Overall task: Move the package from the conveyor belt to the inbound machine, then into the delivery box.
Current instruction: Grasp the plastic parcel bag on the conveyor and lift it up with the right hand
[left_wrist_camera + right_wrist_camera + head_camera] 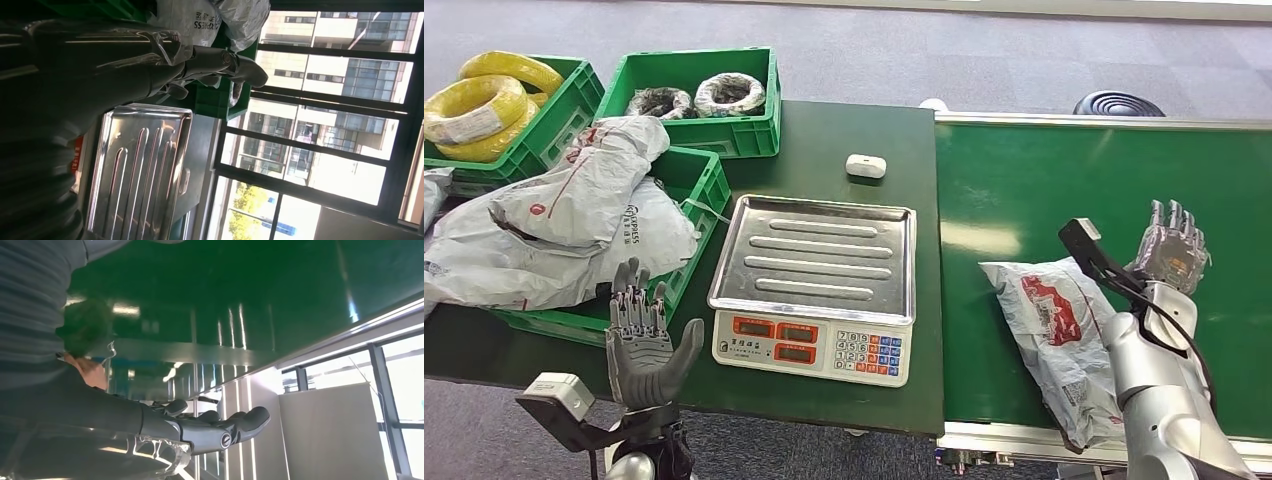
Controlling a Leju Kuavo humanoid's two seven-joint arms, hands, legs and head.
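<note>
A grey plastic mail package (1052, 330) with red print lies on the green conveyor belt (1064, 170), near its front edge. My right hand (1172, 248) hovers open just to the right of the package, fingers straight and apart, holding nothing; its fingers (235, 426) stretch out over the belt. The scale with a steel tray (819, 262) stands on the dark table left of the belt. My left hand (641, 335) is raised open at the table's front edge, left of the scale. Its fingers (235, 65) are extended beside the steel tray (137, 165).
A green crate (686, 200) heaped with grey packages (574, 215) sits left of the scale. Further back stand a crate of yellow wire coils (484, 105) and a crate of dark coils (696, 98). A small white device (865, 165) lies behind the scale.
</note>
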